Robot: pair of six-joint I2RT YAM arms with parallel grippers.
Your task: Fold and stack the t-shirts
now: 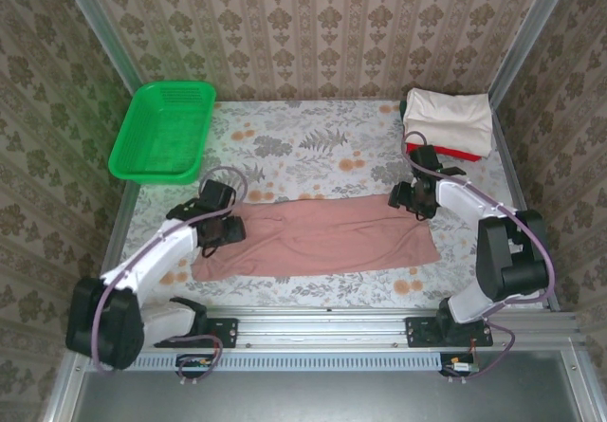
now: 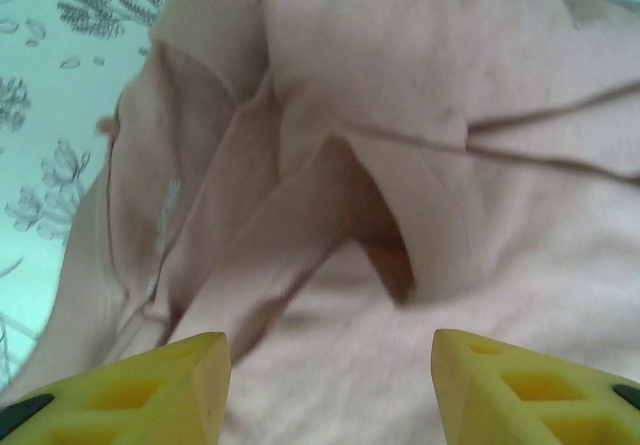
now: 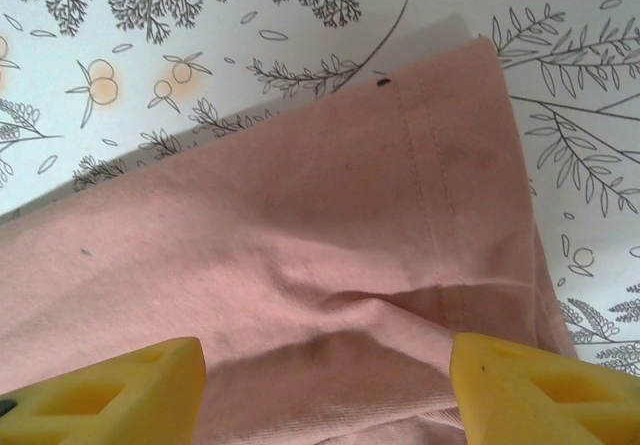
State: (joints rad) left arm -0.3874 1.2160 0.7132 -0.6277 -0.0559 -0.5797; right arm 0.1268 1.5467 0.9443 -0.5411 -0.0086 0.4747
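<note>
Lying lengthwise on the flowered tablecloth (image 1: 313, 147), the dusty-pink t-shirt (image 1: 322, 237) is folded into a long flat band along the near side, with one gripper at each end.

Left gripper (image 1: 223, 225): placed over the band's left end, where the wrist view shows bunched folds and a ribbed edge. Its yellow fingers (image 2: 180, 385) stand wide apart, with pink cloth below and between them and nothing clamped.

Right gripper (image 1: 410, 199): placed at the band's far right corner, above a stitched hem that runs across the fabric in the wrist view. Its yellow fingers (image 3: 130, 390) are likewise spread wide and grasp nothing.

Whether either pair of fingertips actually touches the fabric cannot be told.

Cream t-shirt (image 1: 448, 117): folded and resting on top of the folded red t-shirt (image 1: 467, 150) at the far right corner of the cloth. The pair sits just beyond the right gripper and apart from the pink band.

Green mesh basket (image 1: 163, 130): at the far left corner, well apart from all three shirts.
</note>
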